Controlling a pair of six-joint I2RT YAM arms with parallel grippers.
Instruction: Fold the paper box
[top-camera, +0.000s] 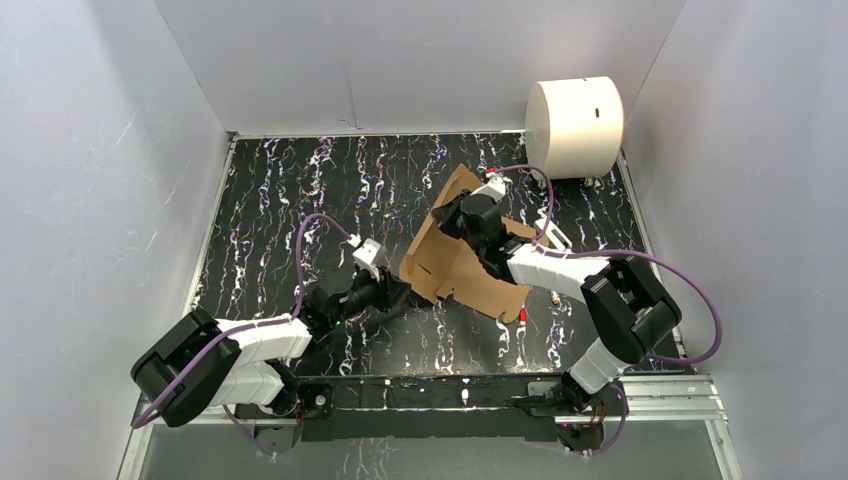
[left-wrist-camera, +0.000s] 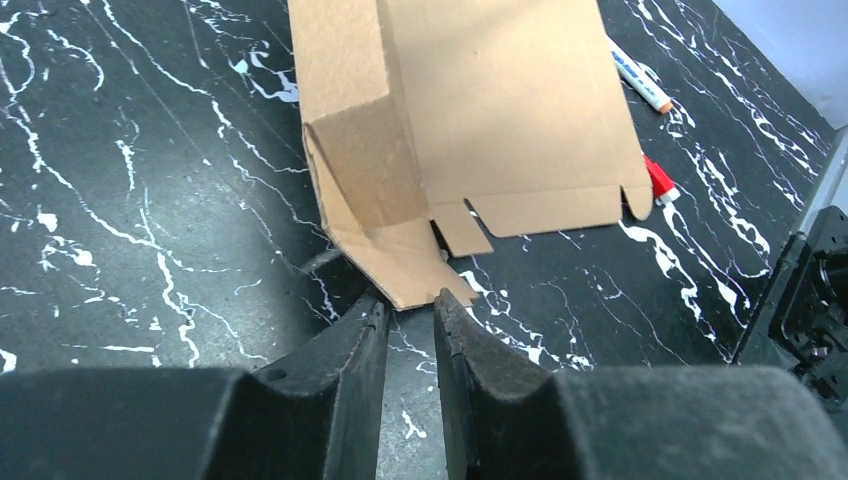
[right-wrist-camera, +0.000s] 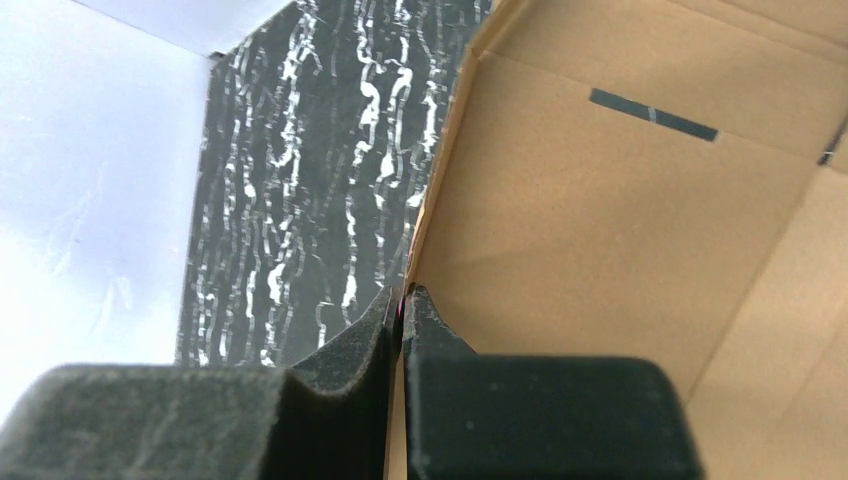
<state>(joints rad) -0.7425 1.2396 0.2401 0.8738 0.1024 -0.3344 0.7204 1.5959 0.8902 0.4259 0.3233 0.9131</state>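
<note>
Only the right wrist view shows right hand (right-wrist-camera: 402, 298) pinching paper box (right-wrist-camera: 600, 230); left hand (left-wrist-camera: 408, 310) parted.

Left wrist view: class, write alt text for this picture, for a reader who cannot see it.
The left hand, its two dark fingers slightly apart, points at a corner flap of the partly folded brown paper box, which lies on a black marbled table. A white marker and a red marker peek out at the box's right edge.

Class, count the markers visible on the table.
2. A white marker lies beside the paper box; a red-capped marker pokes from under its corner. More may hide underneath.
</note>
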